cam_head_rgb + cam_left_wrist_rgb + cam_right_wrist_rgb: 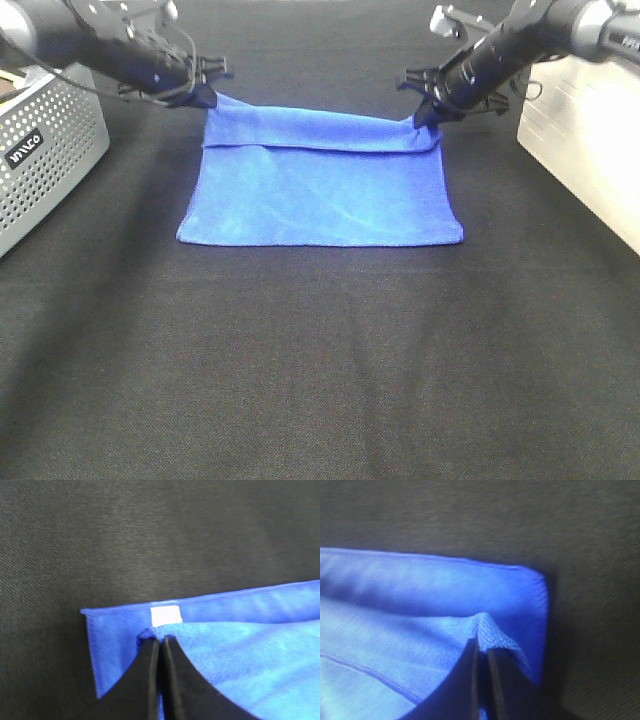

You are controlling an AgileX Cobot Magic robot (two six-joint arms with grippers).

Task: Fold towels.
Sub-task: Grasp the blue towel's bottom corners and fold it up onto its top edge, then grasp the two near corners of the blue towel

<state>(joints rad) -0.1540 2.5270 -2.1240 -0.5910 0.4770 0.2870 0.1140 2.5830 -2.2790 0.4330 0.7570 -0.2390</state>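
The royal-blue towel [320, 190] lies in the middle of the black tabletop, its far edge lifted. My left gripper [203, 95] is shut on the towel's far left corner. In the left wrist view the gripper [160, 640] pinches the towel [240, 645] just below its small white tag [165, 615]. My right gripper [424, 119] is shut on the far right corner. In the right wrist view the gripper [483, 647] pinches a raised fold of the towel [420, 610]. The far edge hangs between both grippers over the lower layer.
A perforated grey basket [40, 150] stands at the left edge of the black table cloth [320, 380]. A white bin [590, 140] stands at the right edge.
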